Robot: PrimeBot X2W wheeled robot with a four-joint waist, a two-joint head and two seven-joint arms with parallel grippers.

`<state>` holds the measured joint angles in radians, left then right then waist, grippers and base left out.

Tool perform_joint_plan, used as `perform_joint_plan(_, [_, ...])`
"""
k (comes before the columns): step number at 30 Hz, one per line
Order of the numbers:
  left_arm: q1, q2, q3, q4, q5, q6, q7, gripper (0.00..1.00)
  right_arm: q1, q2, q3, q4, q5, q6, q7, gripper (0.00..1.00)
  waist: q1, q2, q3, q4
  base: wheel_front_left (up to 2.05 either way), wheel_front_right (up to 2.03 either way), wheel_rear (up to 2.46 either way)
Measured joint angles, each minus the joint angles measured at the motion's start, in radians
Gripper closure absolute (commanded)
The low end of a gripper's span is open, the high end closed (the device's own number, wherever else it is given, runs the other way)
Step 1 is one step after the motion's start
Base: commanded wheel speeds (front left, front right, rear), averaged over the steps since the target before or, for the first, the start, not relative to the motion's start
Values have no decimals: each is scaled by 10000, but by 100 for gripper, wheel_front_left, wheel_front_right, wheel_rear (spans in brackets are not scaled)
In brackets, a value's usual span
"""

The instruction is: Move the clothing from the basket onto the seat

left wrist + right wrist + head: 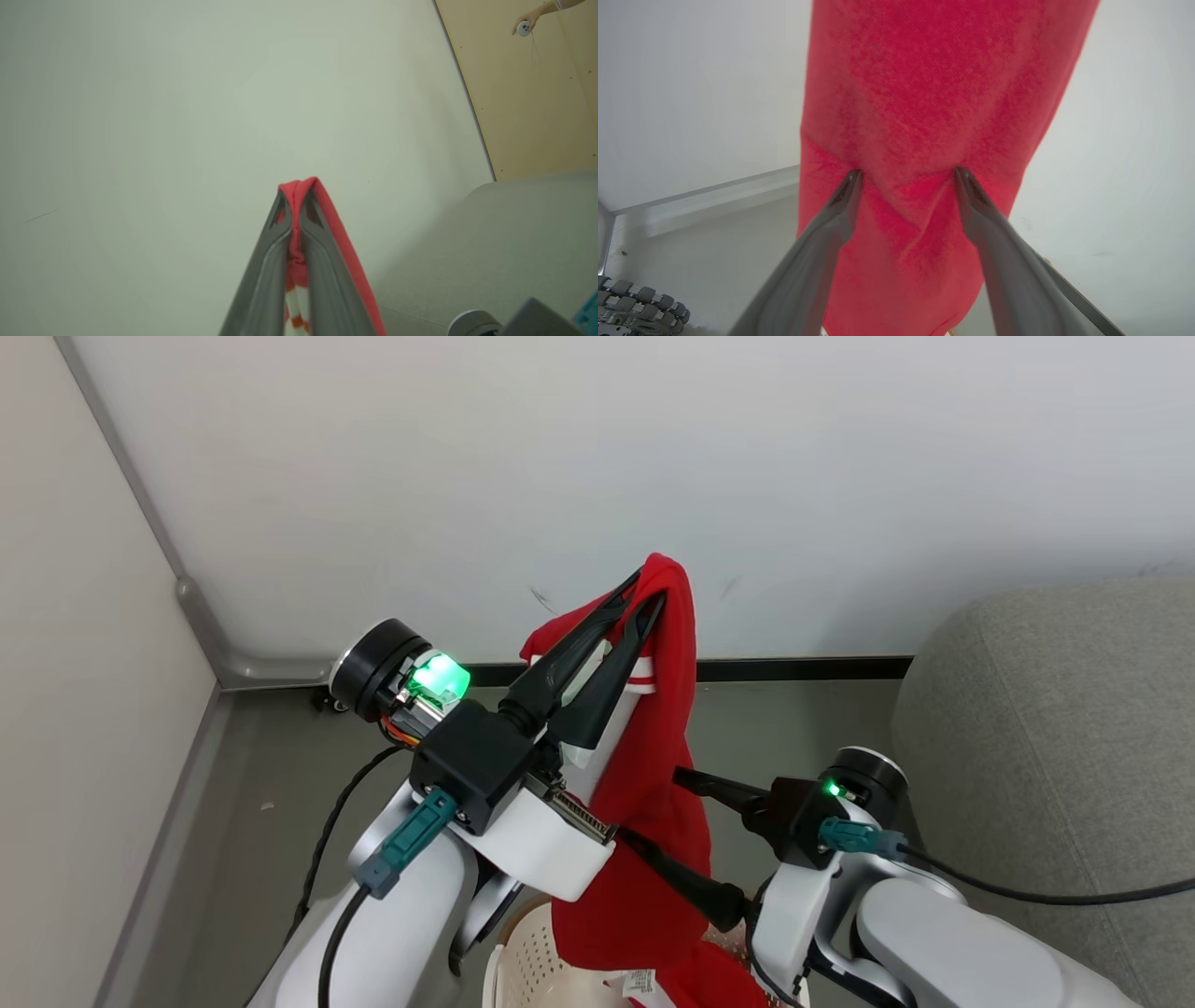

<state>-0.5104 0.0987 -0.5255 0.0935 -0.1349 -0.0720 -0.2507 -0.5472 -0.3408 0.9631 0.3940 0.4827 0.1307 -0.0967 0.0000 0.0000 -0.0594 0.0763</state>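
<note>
Head view: the left claw clamps the clothing above the basket. Right wrist view: the right claw is spread, tips against it. Left wrist view: the seat.

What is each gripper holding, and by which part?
Left gripper: shut on the red garment, pinching a fold at its top so it hangs. Right gripper: open against the hanging cloth, gripping nothing.
</note>
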Motion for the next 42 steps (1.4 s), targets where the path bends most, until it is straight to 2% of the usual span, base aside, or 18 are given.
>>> perform_joint_plan(7, [-43, -35, -33, 42, -230, -71, 52, 100, -513, 205, 711, 330, -84, 2, -190, 1, 0, 0, 44, 22, 0, 0, 0])
perform_joint_plan(9, [-45, -52, -52, 58, -236, -75, 52, 100, -681, 270, 878, 403, -92, 2, -305, 32, 0, 0, 61, 27, 0, 0, 0])
perform_joint_plan(10, [-45, -59, -59, 63, -263, -75, 52, 100, -769, 297, 955, 443, -144, 2, -370, 51, 0, 1, 70, 31, 0, 0, 0])
perform_joint_plan(12, [-46, -75, -65, 82, -314, -75, 52, 100, -953, 336, 1099, 562, -244, 2, -545, 57, 0, 0, 89, 36, 0, 0, 0])
perform_joint_plan(14, [-46, -88, -65, 117, -384, -75, 52, 100, -1095, 374, 1174, 690, -324, 2, -732, 69, 0, 0, 109, 40, 0, 0, 0])
perform_joint_plan(15, [-46, -94, -65, 142, -389, -75, 54, 100, -1141, 403, 1189, 754, -343, 2, -811, 78, 0, 0, 118, 42, 0, 0, 0])
perform_joint_plan(16, [-46, -104, -63, 169, -389, -75, 54, 100, -1161, 441, 1204, 826, -343, 2, -874, 100, 0, 1, 127, 42, 0, 0, 0])
perform_joint_plan(24, [-37, 8, 249, 660, -500, -56, 132, 100, -1192, 430, 1331, 1200, -107, 2, -1151, 100, 0, 0, 198, -26, 0, 0, 0])
perform_joint_plan(32, [381, 247, 537, 1406, -848, 15, 209, 100, -771, -127, 717, 1250, 750, 2, -1336, 100, 0, 0, 227, -223, 0, 0, 0])
perform_joint_plan(42, [1030, 500, 715, 2088, -1095, 19, 215, 100, -200, -805, 59, 842, 1208, 2, -1425, 100, 0, 0, 251, -624, 0, 0, 0])
